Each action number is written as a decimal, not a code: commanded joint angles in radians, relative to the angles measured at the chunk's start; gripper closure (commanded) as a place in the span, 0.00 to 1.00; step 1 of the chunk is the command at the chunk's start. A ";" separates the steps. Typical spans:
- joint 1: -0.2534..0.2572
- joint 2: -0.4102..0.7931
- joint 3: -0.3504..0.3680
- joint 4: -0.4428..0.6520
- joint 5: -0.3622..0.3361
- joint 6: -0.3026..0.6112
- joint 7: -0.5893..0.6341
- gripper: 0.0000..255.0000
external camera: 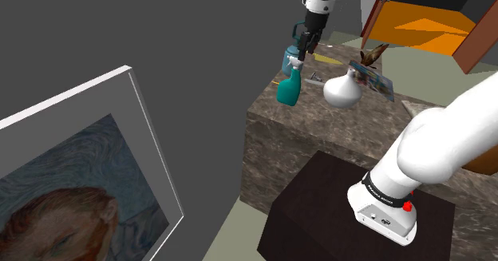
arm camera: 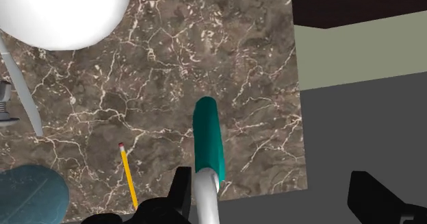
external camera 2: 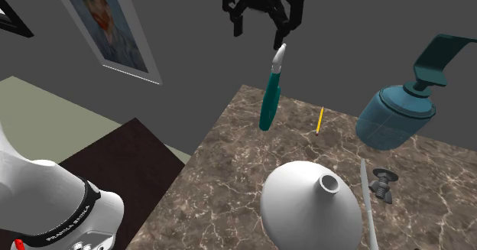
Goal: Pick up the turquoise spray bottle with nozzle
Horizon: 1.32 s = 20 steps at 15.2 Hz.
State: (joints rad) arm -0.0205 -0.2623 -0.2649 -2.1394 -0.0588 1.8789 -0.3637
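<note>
On the marble counter sit a white round-bellied vase and a dark teal pump bottle, with the slim turquoise spray bottle nearly upright near the counter's edge, directly under the gripper. The jaws are spread wide and clasp nothing: the bottle's white nozzle is just beside one finger, the other well apart. A yellow pencil and a dark screw lie nearby.
</note>
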 commanded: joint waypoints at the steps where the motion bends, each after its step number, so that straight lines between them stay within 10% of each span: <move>1: -0.001 0.072 -0.020 0.036 0.008 0.034 -0.049 0.00; 13: -0.007 0.180 -0.043 0.021 0.030 0.154 -0.110 0.00; 14: -0.007 0.181 -0.043 0.021 0.030 0.156 -0.109 1.00; 20: -0.007 0.181 -0.043 0.019 0.030 0.158 -0.109 1.00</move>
State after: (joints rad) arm -0.0277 -0.0818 -0.3081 -2.1196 -0.0284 2.0365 -0.4727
